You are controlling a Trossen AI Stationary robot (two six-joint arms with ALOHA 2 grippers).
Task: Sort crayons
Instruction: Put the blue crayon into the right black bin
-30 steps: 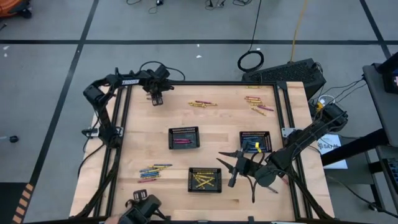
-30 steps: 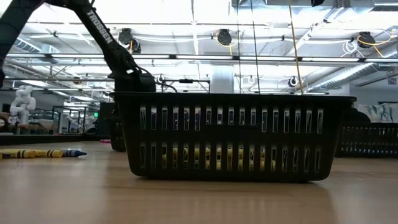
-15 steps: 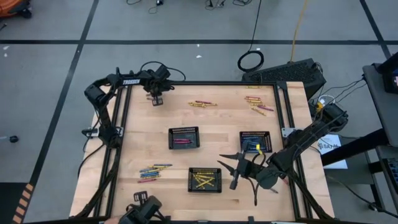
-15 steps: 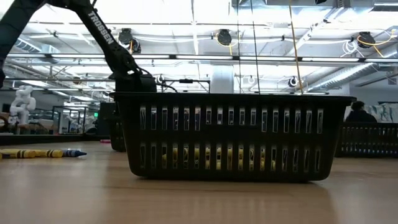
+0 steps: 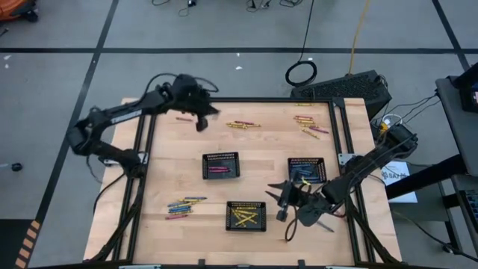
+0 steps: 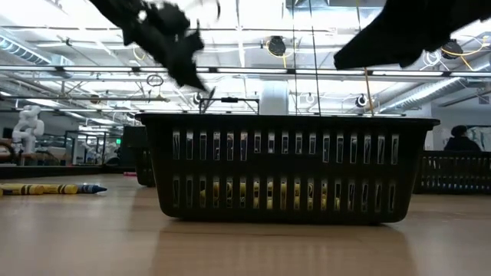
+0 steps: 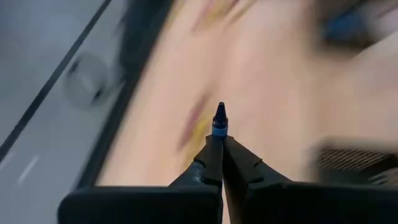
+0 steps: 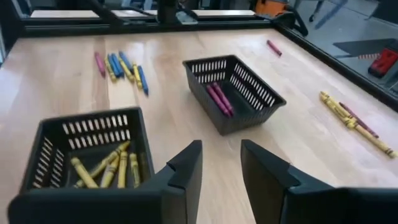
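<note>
My left gripper (image 5: 201, 122) hangs over the table's far left part, shut on a blue crayon (image 7: 219, 119) whose dark tip sticks out past the fingertips. One pink crayon (image 5: 184, 117) lies on the wood beside it. My right gripper (image 8: 221, 160) hovers open near the front right, between the tray of yellow crayons (image 5: 246, 215) and the tray of blue ones (image 5: 307, 170). A third tray (image 5: 221, 165) holds pink crayons. Loose crayons lie in piles at the far middle (image 5: 244, 124), far right (image 5: 308, 125) and near left (image 5: 185, 205). My left gripper pinches the blue crayon between its two fingertips (image 7: 211, 155). The crayon lies along the fingers, and its wrapped end and tip (image 7: 219, 124) reach beyond them. It is lifted clear of the table and slants downward with the gripper.
A black frame (image 5: 146, 149) runs round the wooden table. In the low view the yellow-crayon tray (image 6: 288, 169) fills the middle, with a yellow and blue crayon (image 6: 50, 188) lying to its left. Bare wood lies between the trays and the far piles.
My left gripper has shut on the blue crayon at the far left of the table, then risen quickly and swung a little toward the right, tipping up from a steep downward point. The pink crayon stays on the wood. My right gripper has sunk slightly.
</note>
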